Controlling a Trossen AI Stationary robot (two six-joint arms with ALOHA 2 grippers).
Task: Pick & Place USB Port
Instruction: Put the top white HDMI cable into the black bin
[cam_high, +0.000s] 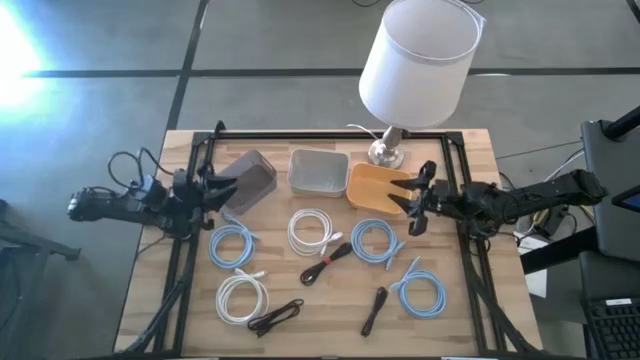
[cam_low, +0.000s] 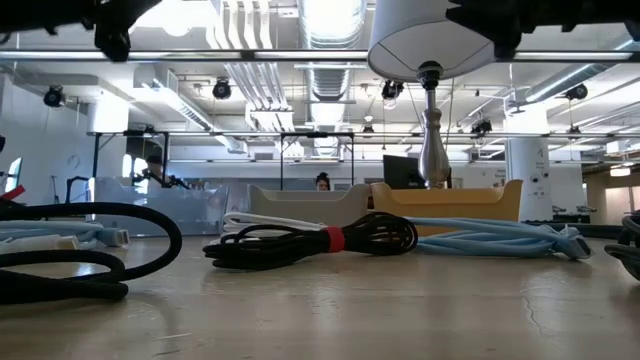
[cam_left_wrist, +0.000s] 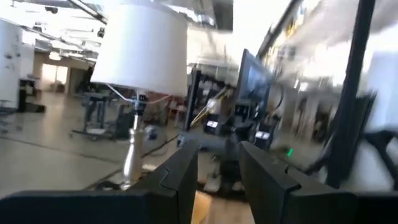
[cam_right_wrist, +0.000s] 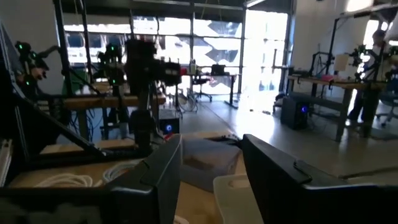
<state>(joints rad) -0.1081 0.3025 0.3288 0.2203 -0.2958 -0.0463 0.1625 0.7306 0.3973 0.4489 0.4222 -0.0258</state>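
Coiled USB cables lie flat on the wooden table: light blue coils (cam_high: 233, 245) (cam_high: 375, 240) (cam_high: 420, 293), white coils (cam_high: 313, 230) (cam_high: 243, 297) and black bundles (cam_high: 328, 265) (cam_high: 275, 317) (cam_high: 374, 310). In the low view, a black bundle with a red tie (cam_low: 320, 240) lies in front of a blue cable (cam_low: 500, 238). My left gripper (cam_high: 225, 190) (cam_left_wrist: 217, 180) is open and hovers beside the dark grey bin (cam_high: 250, 180). My right gripper (cam_high: 408, 205) (cam_right_wrist: 211, 180) is open and hovers over the right side of the tan tray (cam_high: 375, 188). Neither gripper holds anything.
A light grey tray (cam_high: 318, 172) stands between the dark grey bin and the tan tray along the far side. A white-shaded lamp (cam_high: 415, 60) stands on its metal base (cam_high: 388, 152) behind the tan tray. A black frame rail (cam_high: 330, 135) borders the table.
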